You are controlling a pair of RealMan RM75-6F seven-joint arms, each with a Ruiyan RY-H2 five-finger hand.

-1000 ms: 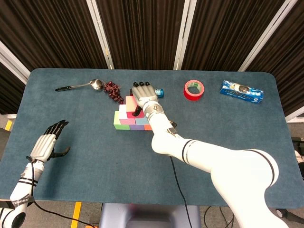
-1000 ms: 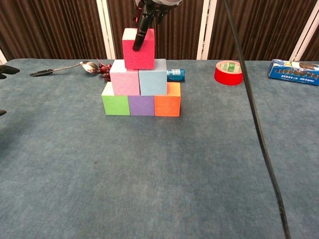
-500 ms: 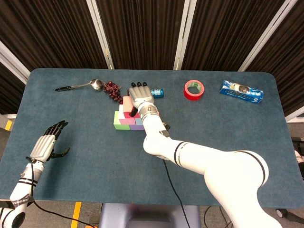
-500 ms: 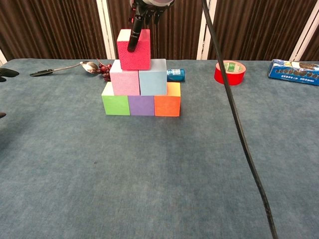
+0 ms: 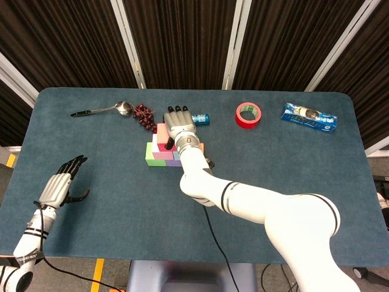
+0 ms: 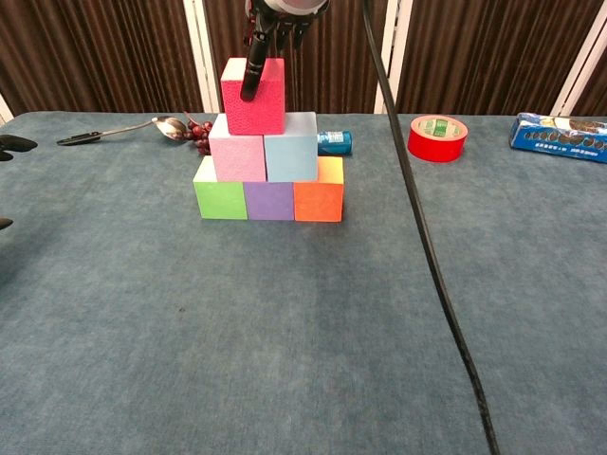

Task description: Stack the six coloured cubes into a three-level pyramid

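The red cube [image 6: 253, 95] is on top of the stack, mostly over the pink cube [image 6: 237, 156] and a little over the light blue cube [image 6: 290, 154]. Below them stand the green [image 6: 219, 199], purple [image 6: 270, 200] and orange [image 6: 319, 197] cubes in a row. My right hand [image 5: 179, 125] grips the red cube from above, with one dark finger [image 6: 253, 74] down its front face. In the head view the hand hides most of the stack; the green cube [image 5: 150, 152] shows at its left. My left hand [image 5: 61, 185] hovers empty, fingers apart, at the table's front left.
Behind the stack lie a spoon [image 5: 100, 110], dark red beads [image 5: 144, 115] and a small blue can [image 5: 201, 118]. Red tape [image 5: 248, 115] and a blue packet [image 5: 309, 118] sit at the back right. A black cable [image 6: 427, 256] hangs across the chest view.
My right hand has shifted the red cube a little to the left and slightly down, onto the pink cube's side of the stack. The left hand has stayed put.
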